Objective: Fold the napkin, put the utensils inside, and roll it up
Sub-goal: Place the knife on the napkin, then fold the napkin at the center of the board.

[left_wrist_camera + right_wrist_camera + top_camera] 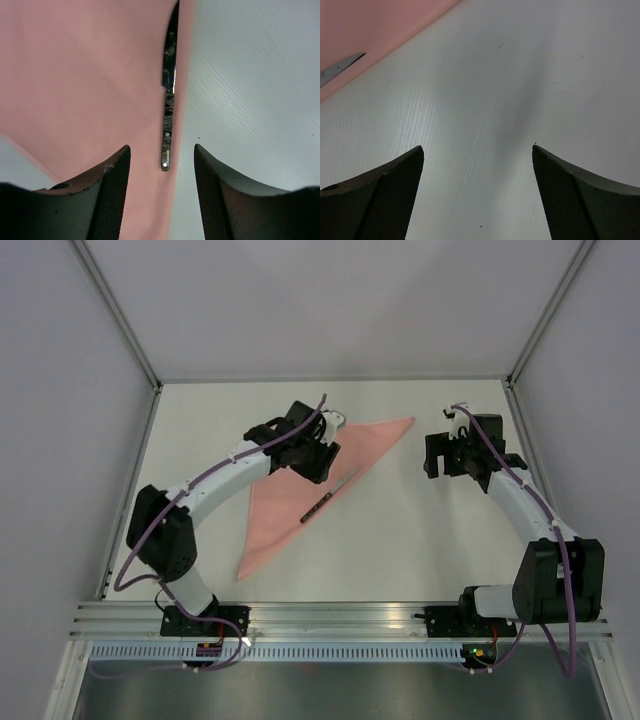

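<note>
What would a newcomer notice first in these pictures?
The pale pink napkin, folded into a triangle, lies left of centre on the white table. A dark knife rests along its long edge, its handle end just in front of the open left tool. The right tool hovers open over bare table.

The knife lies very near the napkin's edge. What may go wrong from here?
1. The knife lies along the napkin's long edge; a nudge from the open left gripper may push it off onto the table.
2. The right gripper hovers over bare table, so nothing pins the thin napkin; it may slide or bunch when rolled.
</note>
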Controlling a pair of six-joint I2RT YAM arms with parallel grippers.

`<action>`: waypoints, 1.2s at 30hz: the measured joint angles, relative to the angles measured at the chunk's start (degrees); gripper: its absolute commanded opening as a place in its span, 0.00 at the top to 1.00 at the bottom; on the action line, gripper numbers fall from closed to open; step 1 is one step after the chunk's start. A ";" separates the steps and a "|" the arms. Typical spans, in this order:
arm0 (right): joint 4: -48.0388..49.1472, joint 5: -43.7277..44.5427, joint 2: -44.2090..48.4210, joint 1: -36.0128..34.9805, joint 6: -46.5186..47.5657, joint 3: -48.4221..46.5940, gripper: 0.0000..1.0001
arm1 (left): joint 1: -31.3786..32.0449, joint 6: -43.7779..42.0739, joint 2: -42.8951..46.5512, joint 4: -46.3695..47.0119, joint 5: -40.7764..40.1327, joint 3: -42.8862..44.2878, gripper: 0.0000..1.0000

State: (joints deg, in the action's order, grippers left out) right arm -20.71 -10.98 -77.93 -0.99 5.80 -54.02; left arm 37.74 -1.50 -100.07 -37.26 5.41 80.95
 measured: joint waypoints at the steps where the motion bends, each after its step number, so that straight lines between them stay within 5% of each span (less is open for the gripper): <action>1: -0.33 -0.31 0.57 -0.42 -0.17 0.00 0.08 | 0.00 0.92 2.93 -0.11 -1.18 0.07 0.41; 5: -0.04 2.23 4.11 -9.11 -0.42 -0.04 0.10 | -0.68 7.04 17.00 -1.46 -7.98 0.68 0.38; 8: 1.57 5.66 4.83 -23.74 0.46 -0.68 0.10 | -1.44 12.44 27.82 -2.62 -12.66 2.36 0.37; 17: 7.34 14.16 -7.56 -54.86 5.81 -6.47 0.16 | -1.73 23.65 54.36 -7.65 -21.79 2.84 0.33; 26: 18.69 18.45 -21.75 -73.05 12.46 -9.70 0.21 | -1.73 26.99 56.48 -14.51 -25.59 3.08 0.34; 36: 29.51 20.94 -32.63 -79.25 16.50 -11.06 0.24 | -1.73 27.91 57.22 -17.11 -27.69 3.08 0.36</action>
State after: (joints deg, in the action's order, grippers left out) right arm 8.80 9.96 -110.56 -80.25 22.31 -65.08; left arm 36.01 26.41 -42.85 -54.37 -22.28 84.03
